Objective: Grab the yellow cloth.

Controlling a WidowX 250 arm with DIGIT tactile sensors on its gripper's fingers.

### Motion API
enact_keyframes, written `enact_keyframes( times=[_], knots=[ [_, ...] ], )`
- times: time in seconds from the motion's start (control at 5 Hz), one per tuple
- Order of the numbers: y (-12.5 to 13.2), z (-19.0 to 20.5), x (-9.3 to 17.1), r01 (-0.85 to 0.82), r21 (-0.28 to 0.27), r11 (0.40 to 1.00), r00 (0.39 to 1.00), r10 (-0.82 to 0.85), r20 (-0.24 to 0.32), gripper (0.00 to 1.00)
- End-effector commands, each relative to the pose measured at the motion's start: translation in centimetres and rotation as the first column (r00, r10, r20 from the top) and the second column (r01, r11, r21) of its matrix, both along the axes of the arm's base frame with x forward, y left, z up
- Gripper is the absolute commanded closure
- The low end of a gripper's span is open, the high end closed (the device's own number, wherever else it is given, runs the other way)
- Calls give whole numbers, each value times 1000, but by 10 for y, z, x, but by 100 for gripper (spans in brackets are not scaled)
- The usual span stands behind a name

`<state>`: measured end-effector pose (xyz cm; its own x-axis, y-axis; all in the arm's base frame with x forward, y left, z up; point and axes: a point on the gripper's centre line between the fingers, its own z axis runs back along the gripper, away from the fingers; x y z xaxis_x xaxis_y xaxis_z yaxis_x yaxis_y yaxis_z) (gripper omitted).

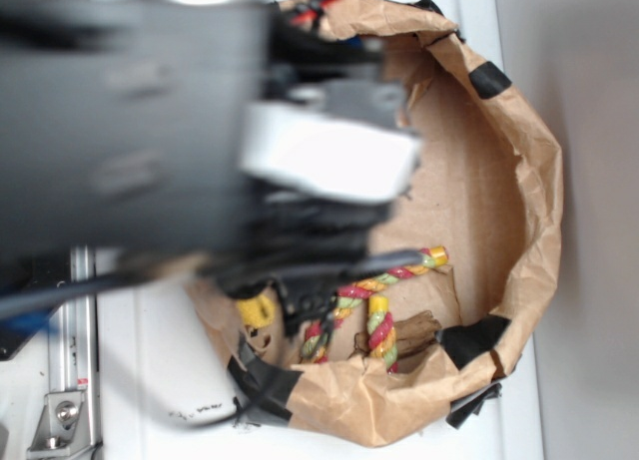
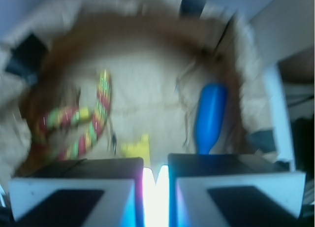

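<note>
Wrist view alone shows blue bottle, yellow cloth just beyond end effector, fingers nearly together, holding nothing, rope left, paper-lined basket, white counter.

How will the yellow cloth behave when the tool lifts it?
The yellow cloth is small and looks crumpled, so it probably droops limply and weighs little. It lies close beside the rope, which could perhaps snag.
</note>
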<state>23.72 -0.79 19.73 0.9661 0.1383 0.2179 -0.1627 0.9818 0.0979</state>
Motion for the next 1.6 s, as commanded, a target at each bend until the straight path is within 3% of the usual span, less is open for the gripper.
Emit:
enact_keyframes(
  times=[0.0,0.2,0.6,0.8,1.0,1.2,1.4],
  knots=[
    [17,-70,4,-72,-122,990,974,43,-224,0],
    [9,-119,2,-128,-131,983,926,71,-371,0],
    [-25,-147,-23,-68,-246,967,849,-74,-523,0],
    [-30,-161,-46,-33,-208,978,821,-92,-563,0],
    [-22,-168,-68,4,-160,987,819,-95,-566,0],
    [-15,-172,-77,-22,-144,989,829,-62,-555,100],
    [-15,-166,-71,-28,-145,989,843,-54,-535,100]
  ],
)
